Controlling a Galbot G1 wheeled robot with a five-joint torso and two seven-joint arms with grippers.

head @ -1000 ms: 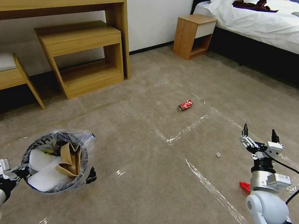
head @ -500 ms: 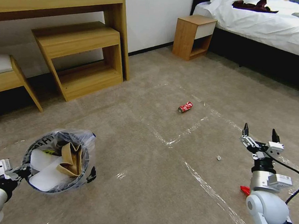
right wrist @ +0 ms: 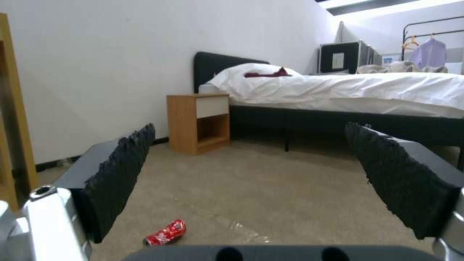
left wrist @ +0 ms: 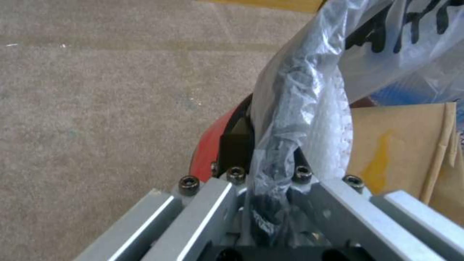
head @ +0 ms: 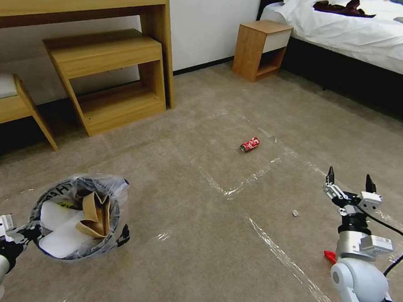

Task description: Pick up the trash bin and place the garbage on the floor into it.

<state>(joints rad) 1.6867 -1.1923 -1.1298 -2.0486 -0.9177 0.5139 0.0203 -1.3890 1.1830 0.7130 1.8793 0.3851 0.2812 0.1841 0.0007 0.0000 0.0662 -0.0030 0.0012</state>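
The trash bin (head: pixel 83 185) hangs at lower left, and my left gripper (head: pixel 32 230) is shut on its black rim (left wrist: pixel 285 108) and clear liner. Inside lie white slippers (head: pixel 59 238) and a torn tan carton (head: pixel 95 213). Of the garbage on the floor (head: pixel 196 242), a crushed red can (head: pixel 249 144) lies mid-carpet, with a tiny white scrap (head: pixel 294 213) and a red wrapper (head: pixel 330 256) nearer. My right gripper (head: pixel 350 179) is open and empty, raised at the right. In the right wrist view the can (right wrist: pixel 166 233) lies ahead of its spread fingers (right wrist: pixel 121 170).
A wooden desk with a shelf unit (head: pixel 106 77) and a stool (head: pixel 13 103) stand along the far left wall. Farther right are a nightstand (head: pixel 260 47) and a bed (head: pixel 354 37). Shiny tape strips (head: pixel 286 256) cross the open carpet.
The whole head view shifted slightly a second ago, so the camera moved. Both grippers, the bin and the can keep their places and states.
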